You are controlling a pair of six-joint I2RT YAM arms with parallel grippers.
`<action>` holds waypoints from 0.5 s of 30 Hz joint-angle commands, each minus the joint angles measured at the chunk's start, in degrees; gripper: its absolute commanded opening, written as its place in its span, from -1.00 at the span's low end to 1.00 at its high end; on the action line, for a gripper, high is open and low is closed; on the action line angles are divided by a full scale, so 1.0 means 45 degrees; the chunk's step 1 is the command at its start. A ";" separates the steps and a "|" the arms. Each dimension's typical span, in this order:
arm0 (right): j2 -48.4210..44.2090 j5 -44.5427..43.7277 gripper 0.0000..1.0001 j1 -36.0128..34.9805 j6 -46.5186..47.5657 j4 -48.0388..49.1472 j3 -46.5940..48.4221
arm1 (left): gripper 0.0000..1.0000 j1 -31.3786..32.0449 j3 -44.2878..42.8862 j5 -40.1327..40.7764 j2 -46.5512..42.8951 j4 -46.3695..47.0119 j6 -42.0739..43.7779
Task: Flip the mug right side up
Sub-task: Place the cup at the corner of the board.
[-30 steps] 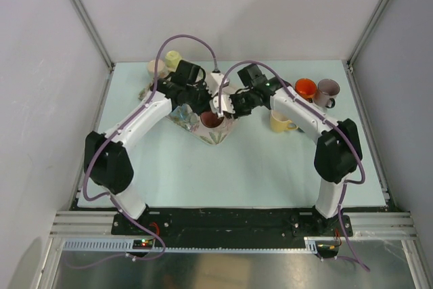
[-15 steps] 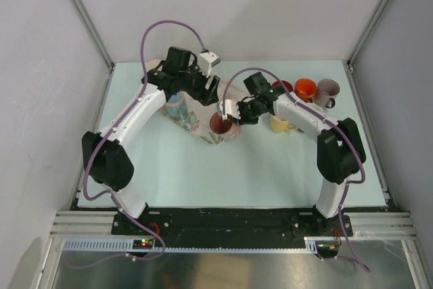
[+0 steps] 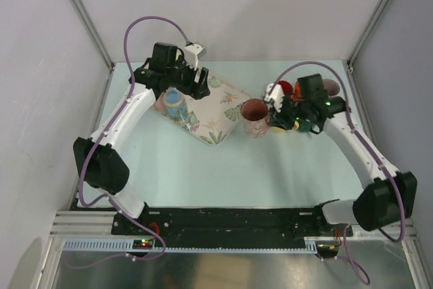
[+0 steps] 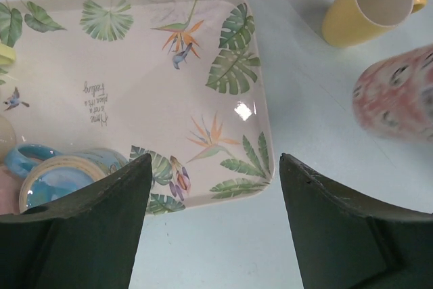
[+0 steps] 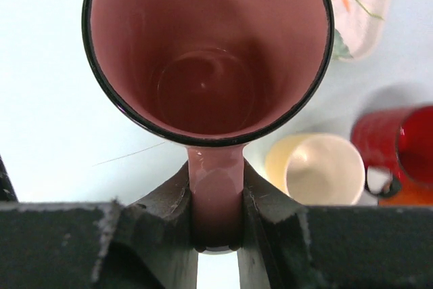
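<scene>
Holding a pink mug (image 3: 255, 118) mouth up, just off the tray (image 3: 216, 93)

Item 1, mug. Its mouth faced up and its long axis ran near vertical. The handle pointed toward the right arm. The mug was just beside the tray's right corner, over the pale table (image 3: 203, 167). Whether its base touched the table could not be told. The right gripper (image 5: 216, 201) pinched the handle between both fingers.

Item 2, left gripper (image 4: 215, 160). Its fingers were spread wide and held nothing, above the tray.

Item 3, views. Only the right wrist view looked straight down into the mug, showing a dark rim and a pink inside. The left wrist view and the top view showed the outer wall, pink with dark speckles. Only the top view showed both arms whole, with the mug between them.

Item 4, other ware. A blue mug (image 4: 61, 175) stood on the tray. A yellow mug (image 4: 371, 5) and a red mug (image 5: 399, 143) stood on the table near the pink one.

Item 5, writing. The tray carried a leaf-and-bird print and a few lines of small script. The script appeared sideways in the left wrist view and was hard to read.
</scene>
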State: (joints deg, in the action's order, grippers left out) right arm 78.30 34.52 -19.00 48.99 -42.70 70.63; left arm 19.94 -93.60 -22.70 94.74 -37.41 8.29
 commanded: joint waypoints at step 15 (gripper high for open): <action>-0.2244 0.0447 -1.00 1.0419 -0.5371 0.2679 -0.0178 | 0.57 -0.0007 -0.0532 -0.0325 0.0026 0.0229 -0.0833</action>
State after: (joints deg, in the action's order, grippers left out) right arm 69.82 34.68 21.80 28.80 -39.51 68.64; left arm 19.94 -95.22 -22.76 95.96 -37.41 5.98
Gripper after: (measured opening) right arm 0.260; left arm 0.789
